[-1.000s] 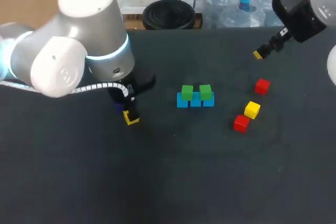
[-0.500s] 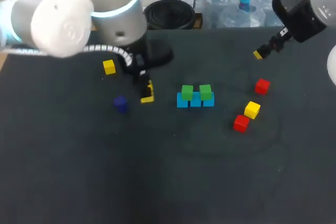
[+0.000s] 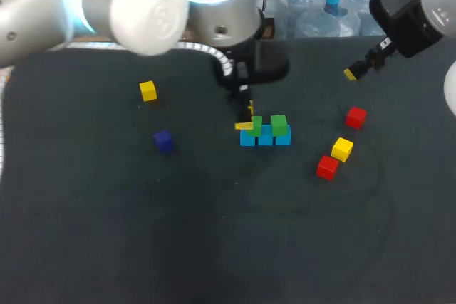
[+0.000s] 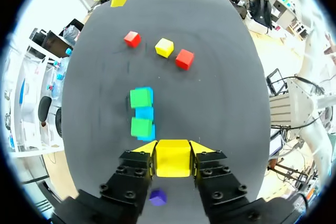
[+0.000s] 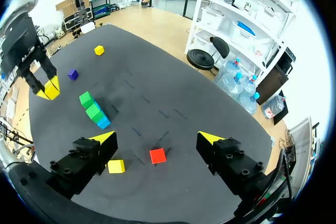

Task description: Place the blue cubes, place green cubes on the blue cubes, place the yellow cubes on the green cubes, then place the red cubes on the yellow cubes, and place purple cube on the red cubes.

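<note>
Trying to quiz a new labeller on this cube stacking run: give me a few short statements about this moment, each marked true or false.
1. The left gripper is shut on a yellow cube. True.
2. The right gripper holds a red cube. False: it is open and empty, and both red cubes lie on the table.
3. Two green cubes sit on the row of blue cubes. True.
4. The purple cube tops the stack. False: it lies on the table, apart from the stack.
</note>
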Tool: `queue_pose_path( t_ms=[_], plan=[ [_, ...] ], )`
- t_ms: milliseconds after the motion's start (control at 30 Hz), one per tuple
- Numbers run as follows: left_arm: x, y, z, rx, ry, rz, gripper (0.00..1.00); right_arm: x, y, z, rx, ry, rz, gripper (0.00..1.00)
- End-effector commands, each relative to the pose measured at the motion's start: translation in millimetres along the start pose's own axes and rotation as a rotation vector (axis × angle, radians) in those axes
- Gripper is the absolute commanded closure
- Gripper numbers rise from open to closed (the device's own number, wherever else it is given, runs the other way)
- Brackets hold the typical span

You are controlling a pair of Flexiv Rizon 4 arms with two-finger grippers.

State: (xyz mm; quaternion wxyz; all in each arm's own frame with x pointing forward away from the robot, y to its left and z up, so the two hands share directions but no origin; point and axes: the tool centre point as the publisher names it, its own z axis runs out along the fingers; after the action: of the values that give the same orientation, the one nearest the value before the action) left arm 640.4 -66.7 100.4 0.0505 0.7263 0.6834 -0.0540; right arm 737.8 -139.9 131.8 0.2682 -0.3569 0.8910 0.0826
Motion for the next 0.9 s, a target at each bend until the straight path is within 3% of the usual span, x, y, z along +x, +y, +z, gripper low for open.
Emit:
queue_pose_path(
  t_ms=[33,433,900],
  plan=[
    [-17.3,16.9,8.2,0.041,0.053,-0.009,1.00,0.6,1.1,-0.4,0.005,-0.001,0.001,0.00],
    [-36.7,44.0,25.0,0.040,0.050,-0.026,1.00,0.6,1.1,-0.4,0.005,-0.001,0.001,0.00],
    [-37.8,54.5,36.7,0.033,0.071,-0.033,1.00,0.6,1.1,-0.4,0.005,-0.001,0.001,0.00]
  ],
)
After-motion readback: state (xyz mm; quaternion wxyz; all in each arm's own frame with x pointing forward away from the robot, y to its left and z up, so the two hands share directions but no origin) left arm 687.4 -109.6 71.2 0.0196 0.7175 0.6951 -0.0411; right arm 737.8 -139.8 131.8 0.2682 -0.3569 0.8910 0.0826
